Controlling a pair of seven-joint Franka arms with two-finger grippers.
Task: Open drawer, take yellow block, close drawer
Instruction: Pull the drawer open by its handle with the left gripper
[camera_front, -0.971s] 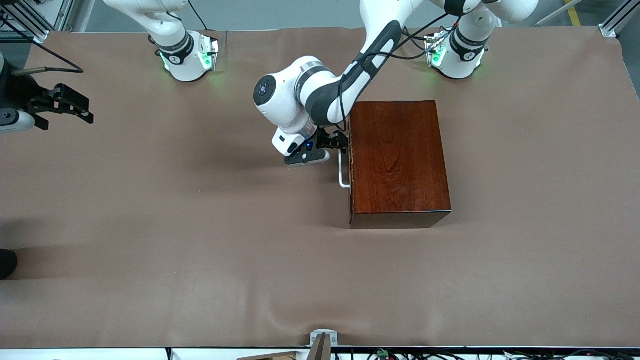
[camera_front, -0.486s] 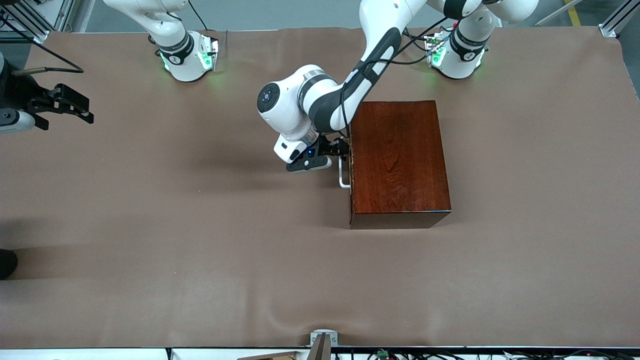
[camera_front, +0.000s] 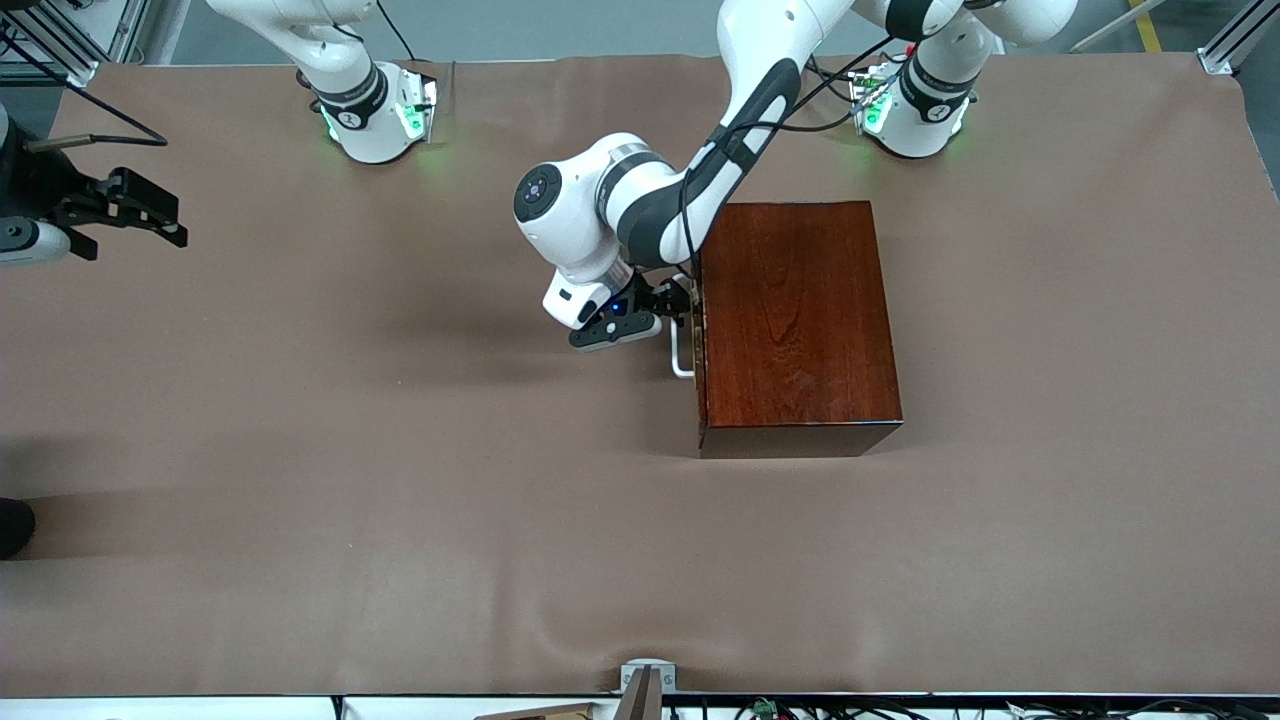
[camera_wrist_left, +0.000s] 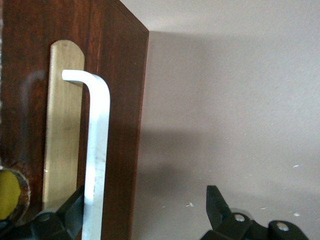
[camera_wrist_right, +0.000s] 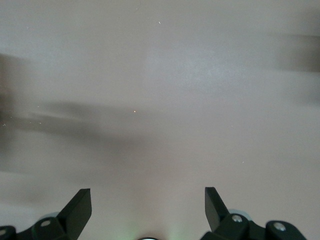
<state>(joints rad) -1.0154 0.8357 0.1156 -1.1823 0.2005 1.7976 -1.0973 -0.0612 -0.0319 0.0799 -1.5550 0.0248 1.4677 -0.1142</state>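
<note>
Two arms: a pair of white Franka arms stood at a brown-covered tabletop (camera_front: 400, 450), bases along the edge farthest from the front camera.
Box: a glossy dark reddish-brown wooden box (camera_front: 795, 320) sat on the tabletop toward the left arm's end, its front face turned toward the right arm's end.
Drawer: the dark reddish-brown drawer (camera_wrist_left: 62, 125), with a narrow pale wooden strip on its front, was drawn out slightly if at all, with its white U-shaped bar handle (camera_front: 681, 352) standing off the face.
Left gripper: the left gripper (camera_front: 668, 300) was at the drawer front, at the end of the handle farther from the front camera.
Left fingers: the black fingers (camera_wrist_left: 217, 205) were spread wide in the left wrist view, one against the white bar and the other well out over bare tabletop; nothing was clamped between them.
Yellow block: a patch of bright yellow (camera_wrist_left: 7, 192) showed through a round hole in the box front beside the pale strip; whether it was the small cube could not be told.
Right gripper: the right gripper (camera_front: 135, 210) waited over bare tabletop at the right arm's end, well apart from the box.
Right fingers: its black fingers (camera_wrist_right: 80, 207) stood wide apart, holding nothing.
</note>
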